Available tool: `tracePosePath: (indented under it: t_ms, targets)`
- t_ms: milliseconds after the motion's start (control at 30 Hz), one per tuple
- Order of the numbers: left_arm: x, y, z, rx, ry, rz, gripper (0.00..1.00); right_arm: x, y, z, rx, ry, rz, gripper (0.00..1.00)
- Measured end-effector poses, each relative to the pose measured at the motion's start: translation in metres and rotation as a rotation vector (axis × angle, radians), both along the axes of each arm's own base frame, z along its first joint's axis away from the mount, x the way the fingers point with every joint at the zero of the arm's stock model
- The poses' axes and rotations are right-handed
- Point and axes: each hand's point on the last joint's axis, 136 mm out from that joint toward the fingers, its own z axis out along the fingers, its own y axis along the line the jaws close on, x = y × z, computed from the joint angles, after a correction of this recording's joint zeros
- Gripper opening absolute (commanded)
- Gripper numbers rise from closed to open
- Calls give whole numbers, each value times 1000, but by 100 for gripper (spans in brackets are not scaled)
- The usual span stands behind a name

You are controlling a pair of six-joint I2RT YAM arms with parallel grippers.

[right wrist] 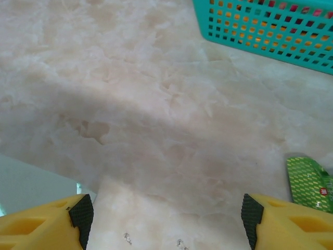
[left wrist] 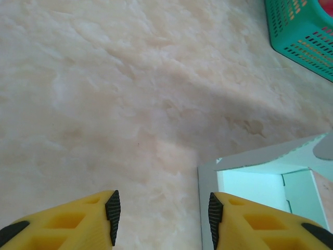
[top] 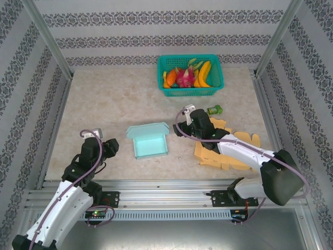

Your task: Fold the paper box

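Paper box (top: pixel 151 145) open-side up, long axis left-right — left tool (left wrist: pixel 164 211), right tool (right wrist: pixel 165 214) spread, empty.

The top camera looks steeply down from above and behind the arm bases (top: pixel 166 200), far enough back to take in the whole beige marbled tabletop (top: pixel 104 104). The left wrist camera sits low and close, facing about 1 o'clock. The right wrist camera, equally near, faces about 12 o'clock. All three views share the teal perforated plastic basket (top: pixel 190 92) and the pale turquoise paper box (top: pixel 151 147).
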Motion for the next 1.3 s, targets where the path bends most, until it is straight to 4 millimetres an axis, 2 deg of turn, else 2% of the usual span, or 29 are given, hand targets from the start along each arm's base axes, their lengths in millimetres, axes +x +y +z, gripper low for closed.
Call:
tracePosePath:
  t_ms: [133, 300, 567, 867, 1000, 1100, 1300]
  targets:
    - [-4, -6, -13, -18, 23, -32, 50, -7, 11, -2, 21, -4, 70, 66]
    - [-8, -8, -23, -23, 48, -46, 50, -24, 31, -7, 28, -14, 198, 65]
    - [-5, -11, -17, -41, 17, -57, 51, -34, 51, 2, 62, -58, 304, 65]
    - [-5, -19, -15, -66, 15, -90, 51, -41, 63, -5, 7, -62, 368, 64]
    - [-5, -21, -15, -74, 15, -100, 51, -35, 69, -5, -18, -73, 372, 60]
    - [-4, -22, -14, -79, 11, -106, 51, -31, 73, -14, -41, -58, 369, 54]
    - [-4, -23, -15, -78, 15, -106, 51, -34, 83, -27, -89, -52, 387, 28]
